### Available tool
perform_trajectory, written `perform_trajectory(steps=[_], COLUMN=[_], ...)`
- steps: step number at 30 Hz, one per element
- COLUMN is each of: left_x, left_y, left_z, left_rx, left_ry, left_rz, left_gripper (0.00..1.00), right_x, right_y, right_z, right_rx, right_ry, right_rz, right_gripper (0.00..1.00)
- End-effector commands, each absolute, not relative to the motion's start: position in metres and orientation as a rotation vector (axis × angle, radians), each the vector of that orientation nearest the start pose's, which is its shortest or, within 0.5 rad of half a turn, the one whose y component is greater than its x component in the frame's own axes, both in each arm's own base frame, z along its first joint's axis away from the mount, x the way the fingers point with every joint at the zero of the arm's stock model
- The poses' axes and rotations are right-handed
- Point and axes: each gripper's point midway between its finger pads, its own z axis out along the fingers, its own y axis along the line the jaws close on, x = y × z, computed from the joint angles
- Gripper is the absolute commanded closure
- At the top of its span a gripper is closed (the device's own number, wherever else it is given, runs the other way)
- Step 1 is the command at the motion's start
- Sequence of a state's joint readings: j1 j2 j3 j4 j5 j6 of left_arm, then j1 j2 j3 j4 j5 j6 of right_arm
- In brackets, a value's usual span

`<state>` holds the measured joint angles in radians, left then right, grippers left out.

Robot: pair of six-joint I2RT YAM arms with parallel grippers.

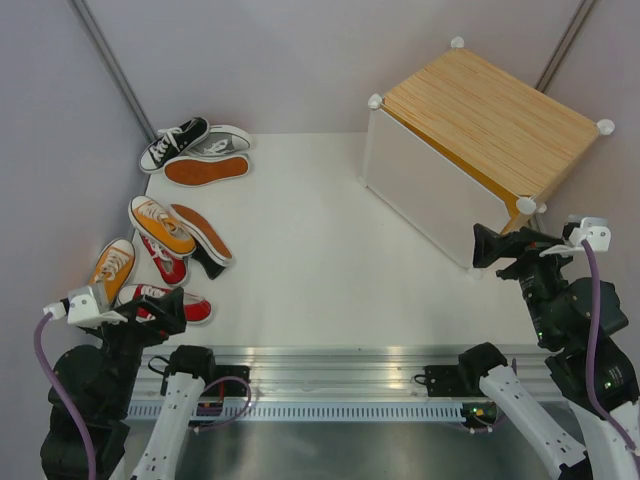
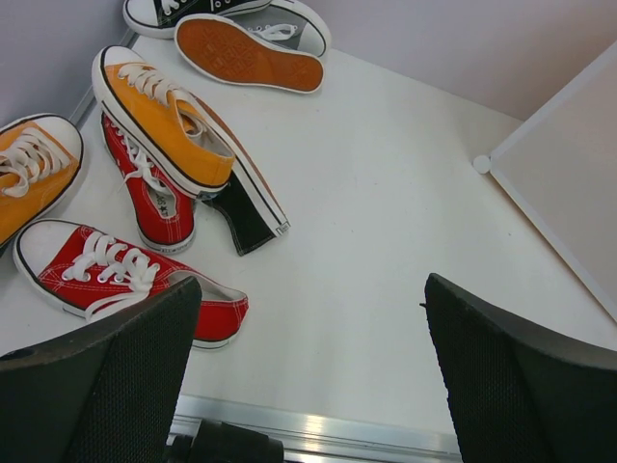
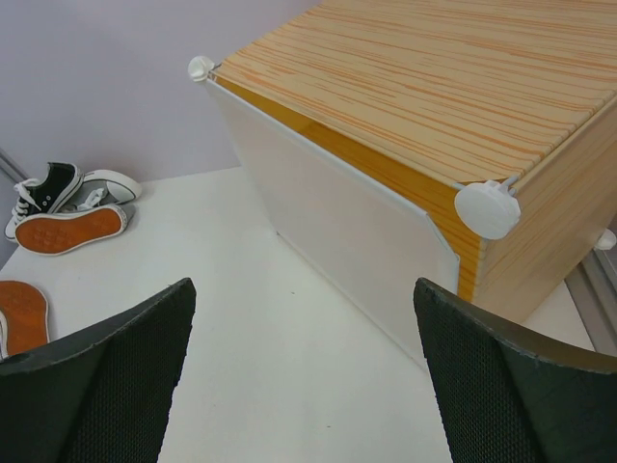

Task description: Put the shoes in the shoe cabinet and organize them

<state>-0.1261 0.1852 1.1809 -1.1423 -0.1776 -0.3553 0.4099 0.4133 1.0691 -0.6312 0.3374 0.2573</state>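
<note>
**Two grippers spread wide, every sneaker outside the cabinet**

Both arms sit at the near edge of the white table (image 1: 320, 260). The left gripper (image 2: 310, 285) has its jaws fully apart and holds nothing. A red sneaker (image 2: 106, 275) lies just beyond and to the left of its left finger. Left of that shoe is an orange sneaker (image 2: 29, 174). A second red sneaker (image 2: 145, 188) lies a little farther out, with another orange sneaker (image 2: 159, 121) resting partly on top of it. A black sneaker (image 2: 241, 207) leans on its side against that pair, sole showing. Farther back, by the wall, a black sneaker (image 1: 175, 143) and a grey sneaker (image 1: 222, 142) lie side by side behind a shoe turned sole-up (image 1: 205, 168).

The right gripper (image 3: 304, 285) is likewise spread and empty, facing the shoe cabinet (image 1: 490, 120) at the far right. The cabinet's frosted door panel (image 3: 337, 222) lies just beyond the fingers, well apart from all the shoes.
</note>
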Motion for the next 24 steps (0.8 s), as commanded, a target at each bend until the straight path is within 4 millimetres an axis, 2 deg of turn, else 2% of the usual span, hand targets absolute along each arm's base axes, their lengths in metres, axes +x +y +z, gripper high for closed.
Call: perform_trajectory(steps=[1, 7, 11, 18, 21, 24], left_x=[0.095, 0.108, 0.115, 0.126, 0.13, 0.131], left_y=[0.007, 0.0, -0.01, -0.028, -0.033, -0.039], left_z=[0.331, 0.326, 0.315, 0.296, 0.289, 0.288], left_rx=[-0.359, -0.369, -0.353, -0.309, -0.292, -0.275], left_ry=[1.7, 1.748, 1.805, 1.909, 1.947, 1.961], left_rz=[-0.201, -0.232, -0.269, -0.34, -0.359, -0.388], left_gripper=[0.0, 0.0, 0.0, 0.0, 0.0, 0.0], right_x=[0.18, 0.184, 0.191, 0.215, 0.227, 0.239], right_y=[0.025, 0.027, 0.03, 0.041, 0.029, 0.021], right_z=[0.394, 0.389, 0.382, 0.365, 0.363, 0.366], right_rx=[0.118, 0.12, 0.112, 0.102, 0.214, 0.249], right_ry=[1.539, 1.562, 1.619, 1.775, 1.808, 1.82], right_rz=[0.243, 0.239, 0.225, 0.176, 0.093, 0.011], right_gripper=[0.02, 0.02, 0.02, 0.02, 0.02, 0.02])
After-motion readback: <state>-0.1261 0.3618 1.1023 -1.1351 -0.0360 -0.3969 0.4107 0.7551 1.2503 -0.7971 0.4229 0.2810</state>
